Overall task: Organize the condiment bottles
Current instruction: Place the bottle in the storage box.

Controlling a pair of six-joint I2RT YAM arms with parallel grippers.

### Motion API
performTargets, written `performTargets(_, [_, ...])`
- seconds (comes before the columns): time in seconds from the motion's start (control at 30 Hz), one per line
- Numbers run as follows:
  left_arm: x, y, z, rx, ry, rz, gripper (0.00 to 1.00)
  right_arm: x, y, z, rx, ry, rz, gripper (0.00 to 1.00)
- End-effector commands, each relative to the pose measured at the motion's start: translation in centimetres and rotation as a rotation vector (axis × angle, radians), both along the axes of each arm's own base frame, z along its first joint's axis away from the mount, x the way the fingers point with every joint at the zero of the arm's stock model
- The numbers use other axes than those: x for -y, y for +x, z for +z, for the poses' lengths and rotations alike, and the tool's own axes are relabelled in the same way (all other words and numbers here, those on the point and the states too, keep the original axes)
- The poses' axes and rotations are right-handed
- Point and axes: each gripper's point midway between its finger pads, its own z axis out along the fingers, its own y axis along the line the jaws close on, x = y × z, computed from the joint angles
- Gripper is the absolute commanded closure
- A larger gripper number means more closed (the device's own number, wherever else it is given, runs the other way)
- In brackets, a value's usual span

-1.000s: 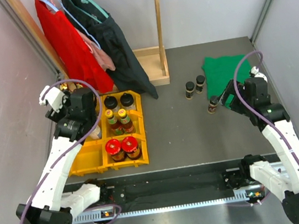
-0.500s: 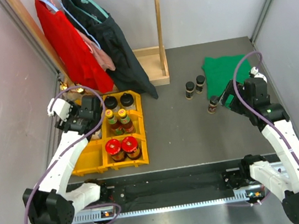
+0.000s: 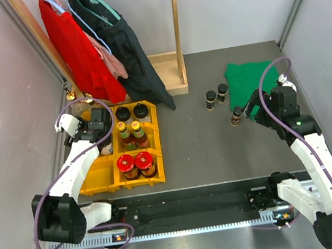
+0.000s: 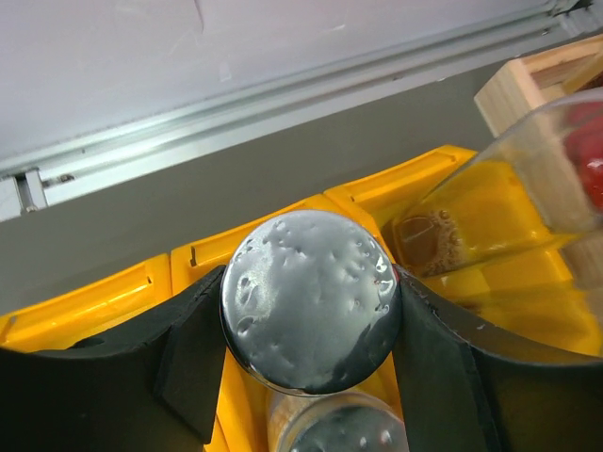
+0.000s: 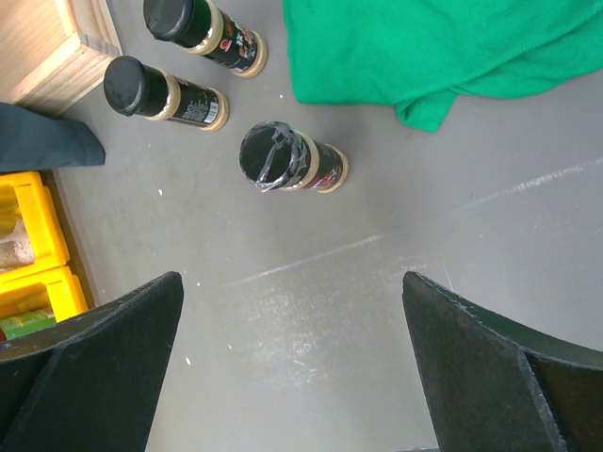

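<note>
Three black-capped spice jars [image 5: 273, 158] stand loose on the grey tabletop [image 3: 207, 150], toward its far right corner. They are just beside a crumpled green cloth [image 3: 251, 78]. The right gripper [image 5: 290, 292] hovers over the jar closest to the near edge without touching it. Its jaws are spread wide apart with nothing between them.

Near the left edge of the tabletop sits a yellow plastic compartment tray [image 3: 93, 179]. Its right-hand column holds three pairs of bottles. Two round black-topped jars [image 3: 122, 113] fill the far compartment. Two yellow-capped dark sauce bottles [image 3: 135, 127] stand in the middle one. Two red-lidded glass jars [image 3: 125, 163] occupy the compartment closest to the near edge.

The left gripper [image 4: 309, 325] reaches down over the tray's left-hand column. Its jaws are clamped on either side of a silver-lidded canister [image 4: 311, 282]. The canister's dimpled metal lid faces up into the wrist camera, with yellow tray walls showing behind and beside it. Just to the canister's right in that view, a clear bottle with brownish contents [image 4: 499, 179] stands upright in the tray. Whether it touches the canister cannot be told.
</note>
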Motion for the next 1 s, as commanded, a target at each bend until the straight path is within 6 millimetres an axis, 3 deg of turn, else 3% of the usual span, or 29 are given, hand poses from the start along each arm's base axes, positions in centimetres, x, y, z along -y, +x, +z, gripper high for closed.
performTargets(0.0, [-0.3,1.4,-0.9,0.057,-0.066,0.004,0.73,0.3,0.5,0.6,0.031,0.001,-0.010,0.01])
performTargets(0.2, [-0.8,1.6,-2.4,0.035,-0.098,0.005,0.66,0.2,0.6,0.6,0.032,0.002,-0.007,0.01])
performTargets(0.3, [-0.8,1.7,-2.9,0.022,-0.102,0.003,0.57,0.1,0.7,0.7,0.032,0.004,-0.003,0.01])
performTargets(0.33, [-0.8,1.7,-2.9,0.023,-0.103,0.006,0.47,0.1,0.7,0.6,0.031,0.006,-0.003,0.01])
performTargets(0.47, [-0.7,1.8,-2.7,0.022,-0.113,0.001,0.22,0.1,0.7,0.6,0.030,0.007,-0.002,0.01])
performTargets(0.53, [-0.7,1.8,-2.5,0.024,-0.112,0.002,0.17,0.1,0.7,0.6,0.031,0.006,-0.003,0.01])
performTargets(0.63, [-0.7,1.6,-1.6,0.046,-0.114,-0.001,0.01,0.1,0.7,0.6,0.029,0.008,-0.004,0.01])
performTargets(0.97, [-0.8,0.9,2.1,0.117,-0.103,-0.026,0.01,0.1,0.6,0.5,0.029,0.010,-0.004,0.01])
